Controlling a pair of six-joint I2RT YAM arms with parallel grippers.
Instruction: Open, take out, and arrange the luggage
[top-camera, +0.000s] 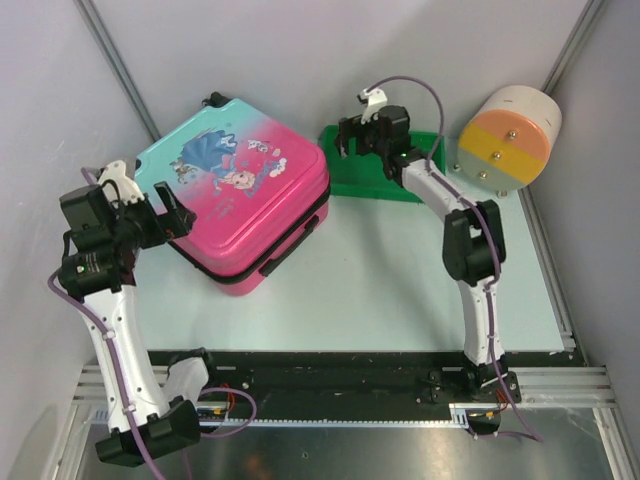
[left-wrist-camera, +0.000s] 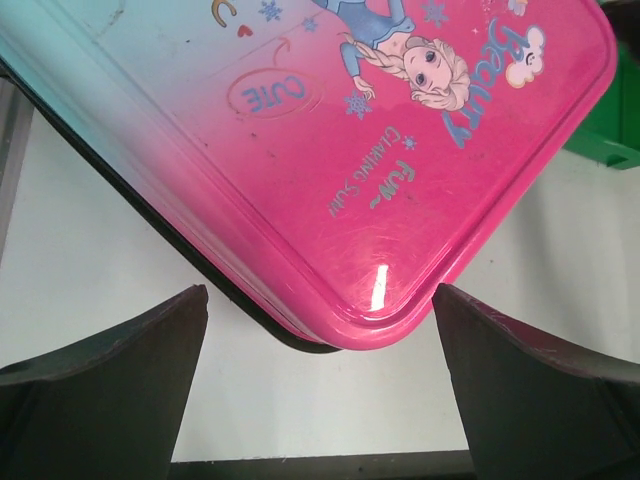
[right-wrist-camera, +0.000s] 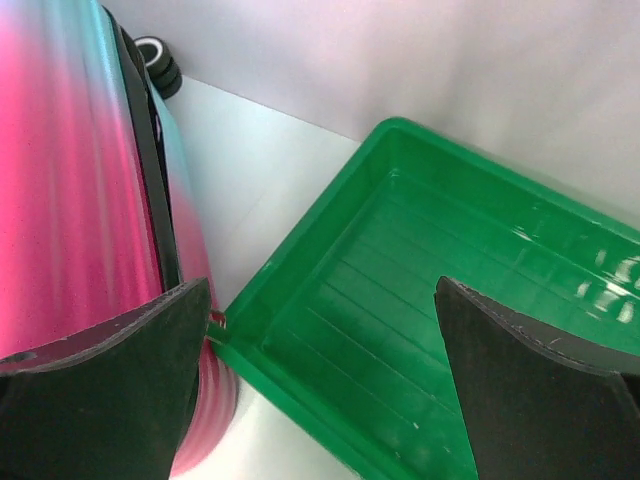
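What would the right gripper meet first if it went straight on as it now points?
The right gripper would probably pass over the green tray and meet the back wall; the luggage lies beside one finger.

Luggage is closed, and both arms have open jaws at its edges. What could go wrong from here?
The pink corner of the luggage sits between the left jaws, ungripped; a push may slide it across the table.
The right jaws hang over both its side and the green tray; lowering could catch the tray's rim.
The tray lies close beside the luggage, so a swinging lid might shove it.
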